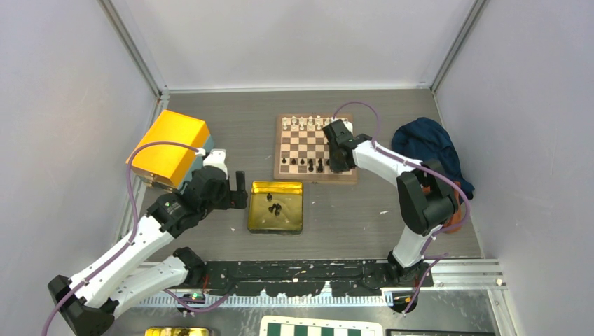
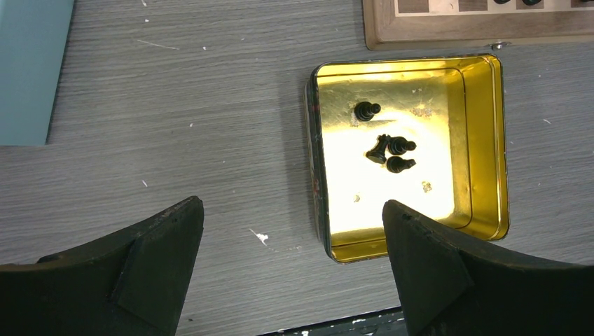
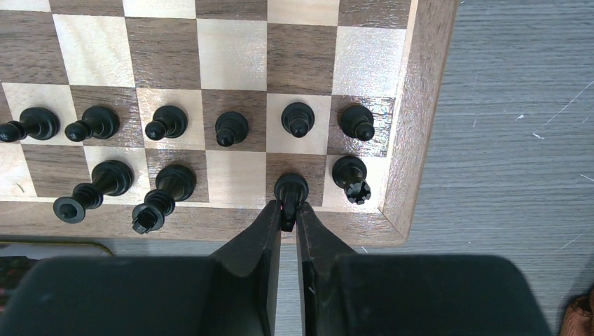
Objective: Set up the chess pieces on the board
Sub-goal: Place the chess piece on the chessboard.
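Observation:
The board (image 3: pixel 420 105) lies at the back of the table (image 1: pixel 301 179), with white chess pieces (image 1: pixel 308 122) along its far row. In the right wrist view a row of black pawns (image 3: pixel 231 128) stands behind a few taller black pieces. My right gripper (image 3: pixel 288 217) is shut on a black piece (image 3: pixel 290 187) at the dark square beside the corner rook (image 3: pixel 350 176). My left gripper (image 2: pixel 293 205) hangs open over bare table, left of a gold tin (image 2: pixel 499 140) that holds several black pieces (image 2: pixel 389 150).
An orange box (image 1: pixel 171 143) stands at the left behind my left arm. A blue cloth (image 1: pixel 431 143) lies right of the board. A green-and-white checkered board (image 1: pixel 319 327) shows at the near edge. The gold tin (image 1: pixel 277 184) sits just in front of the wooden board.

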You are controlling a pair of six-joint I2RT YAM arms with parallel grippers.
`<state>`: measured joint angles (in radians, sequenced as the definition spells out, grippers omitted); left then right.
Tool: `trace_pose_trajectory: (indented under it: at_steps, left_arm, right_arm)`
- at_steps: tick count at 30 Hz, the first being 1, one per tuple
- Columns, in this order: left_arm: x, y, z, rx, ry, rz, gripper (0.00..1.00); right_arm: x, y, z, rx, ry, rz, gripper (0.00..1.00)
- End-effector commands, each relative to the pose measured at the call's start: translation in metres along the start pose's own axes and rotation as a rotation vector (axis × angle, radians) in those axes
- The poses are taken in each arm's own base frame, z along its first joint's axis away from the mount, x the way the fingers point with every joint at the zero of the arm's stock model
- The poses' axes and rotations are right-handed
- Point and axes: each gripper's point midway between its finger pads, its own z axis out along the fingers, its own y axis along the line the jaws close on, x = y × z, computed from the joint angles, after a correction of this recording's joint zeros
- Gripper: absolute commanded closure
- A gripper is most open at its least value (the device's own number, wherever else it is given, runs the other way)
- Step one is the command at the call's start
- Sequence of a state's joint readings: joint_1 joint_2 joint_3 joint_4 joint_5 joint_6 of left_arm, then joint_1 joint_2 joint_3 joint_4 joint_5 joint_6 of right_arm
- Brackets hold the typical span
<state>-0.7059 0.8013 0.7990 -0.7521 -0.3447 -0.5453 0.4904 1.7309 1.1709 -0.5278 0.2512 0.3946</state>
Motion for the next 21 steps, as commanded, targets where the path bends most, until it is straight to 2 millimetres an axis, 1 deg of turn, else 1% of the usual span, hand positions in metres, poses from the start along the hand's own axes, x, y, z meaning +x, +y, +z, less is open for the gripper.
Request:
trace_pose_trajectory:
  at_steps: [1, 14, 21]
  left_arm:
    - [-0.0117, -0.0048, 0.0005, 0.013, -0.047, -0.023, 0.00]
    - [-0.0110, -0.0056, 0.0020, 0.015, -0.044, -0.021, 0.00]
    - [-0.0116, -0.0058, 0.0021, 0.015, -0.046, -0.022, 0.00]
  right_arm:
    - [-0.0135, 0.0037, -0.0019, -0.014, -0.028, 0.012, 0.82]
    - [-0.0175, 0.0033, -0.0025, -0.013, -0.035, 0.016, 0.76]
    - [-0.0222, 0.0037, -0.0068, -0.016, -0.047, 0.014, 0.72]
